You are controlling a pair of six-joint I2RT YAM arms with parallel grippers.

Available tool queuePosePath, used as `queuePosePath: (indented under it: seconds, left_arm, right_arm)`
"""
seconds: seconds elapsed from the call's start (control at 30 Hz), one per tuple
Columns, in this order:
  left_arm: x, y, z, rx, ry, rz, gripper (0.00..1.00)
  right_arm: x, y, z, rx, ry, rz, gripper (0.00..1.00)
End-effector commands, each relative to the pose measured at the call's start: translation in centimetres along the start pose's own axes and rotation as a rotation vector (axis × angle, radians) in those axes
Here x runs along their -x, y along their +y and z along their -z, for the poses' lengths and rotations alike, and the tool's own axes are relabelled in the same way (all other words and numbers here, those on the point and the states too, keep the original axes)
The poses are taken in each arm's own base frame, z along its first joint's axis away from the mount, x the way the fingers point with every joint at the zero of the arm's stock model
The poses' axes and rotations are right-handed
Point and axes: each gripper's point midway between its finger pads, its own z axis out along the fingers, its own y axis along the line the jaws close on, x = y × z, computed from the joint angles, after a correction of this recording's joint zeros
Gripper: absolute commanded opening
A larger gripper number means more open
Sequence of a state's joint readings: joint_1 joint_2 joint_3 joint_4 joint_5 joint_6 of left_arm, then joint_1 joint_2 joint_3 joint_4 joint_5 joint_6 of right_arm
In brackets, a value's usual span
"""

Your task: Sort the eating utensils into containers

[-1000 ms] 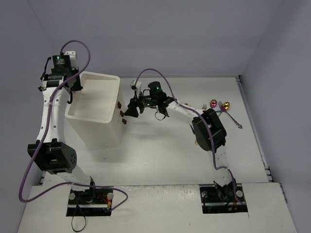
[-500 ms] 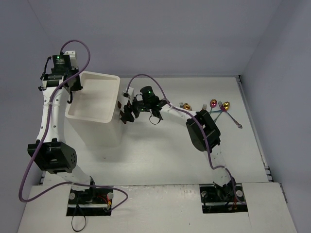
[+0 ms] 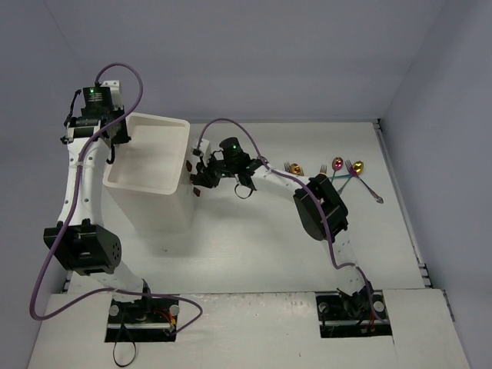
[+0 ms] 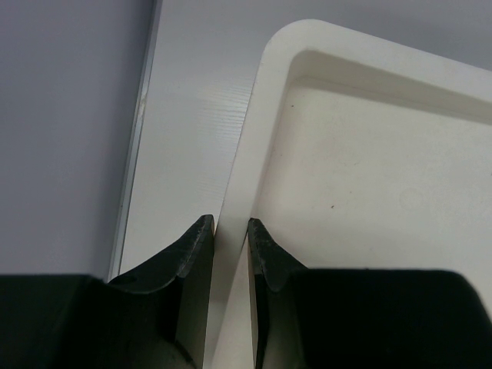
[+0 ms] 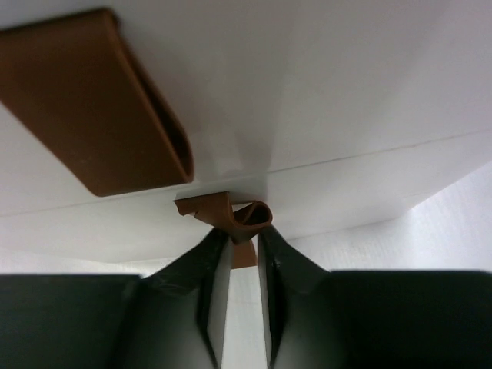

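The white drawer unit (image 3: 150, 165) stands at the left, its containers seen only as fronts with small brown handles (image 3: 188, 164) on its right face. My right gripper (image 3: 200, 179) is shut on one brown handle (image 5: 234, 217), which is pinched and bent between the fingertips (image 5: 240, 231). A second handle (image 5: 100, 100) sits beside it. My left gripper (image 3: 115, 144) is shut on the unit's top rim (image 4: 261, 115), one finger on each side (image 4: 227, 223). The eating utensils (image 3: 346, 171), gold and rainbow, lie on the table at the far right, apart from both grippers.
A gold utensil (image 3: 294, 168) lies just behind the right arm's forearm. One slim utensil (image 3: 370, 191) stretches toward the table's right edge. Walls close in the table at the back and on both sides.
My right gripper moved down a little at the drawer unit's handles and shut on one. The right arm's elbow shifted left, uncovering a gold utensil. The left arm stayed still.
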State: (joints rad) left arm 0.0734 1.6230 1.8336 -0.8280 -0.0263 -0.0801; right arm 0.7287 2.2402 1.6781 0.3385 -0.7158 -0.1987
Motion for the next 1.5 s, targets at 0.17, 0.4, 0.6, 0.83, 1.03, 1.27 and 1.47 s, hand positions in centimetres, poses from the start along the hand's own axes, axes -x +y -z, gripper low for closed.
queuePosePath:
  seconds: [0.17, 0.4, 0.6, 0.83, 1.03, 1.27, 1.47]
  left_arm:
    - [-0.4, -2.2, 0.4, -0.080, 0.013, 0.072, 0.00]
    - [0.1, -1.4, 0.6, -0.061, -0.002, 0.087, 0.00]
    - [0.3, -1.2, 0.6, -0.056, -0.007, 0.081, 0.00]
    - [0.7, -1.2, 0.9, -0.063, -0.018, 0.085, 0.00]
    - [3.6, -0.7, 4.2, -0.060, -0.120, 0.083, 0.34]
    - [7.8, -0.3, 13.0, -0.096, -0.344, 0.114, 0.62]
    - [5.6, -0.3, 21.6, -0.157, -0.488, 0.111, 0.68]
  right_arm:
    - [7.6, -1.0, 4.9, -0.095, -0.141, 0.106, 0.00]
    - [5.9, -2.1, 10.4, -0.185, -0.116, 0.062, 0.00]
    - [3.5, -1.7, 13.2, -0.227, -0.072, 0.018, 0.00]
    - [2.1, -1.1, 14.0, -0.246, -0.046, -0.026, 0.11]
    - [5.0, -1.9, 16.8, -0.369, -0.062, -0.034, 0.51]
    - [6.8, -2.8, 24.7, -0.647, -0.059, -0.098, 0.67]
    - [2.4, -3.4, 31.1, -0.874, 0.026, -0.233, 0.70]
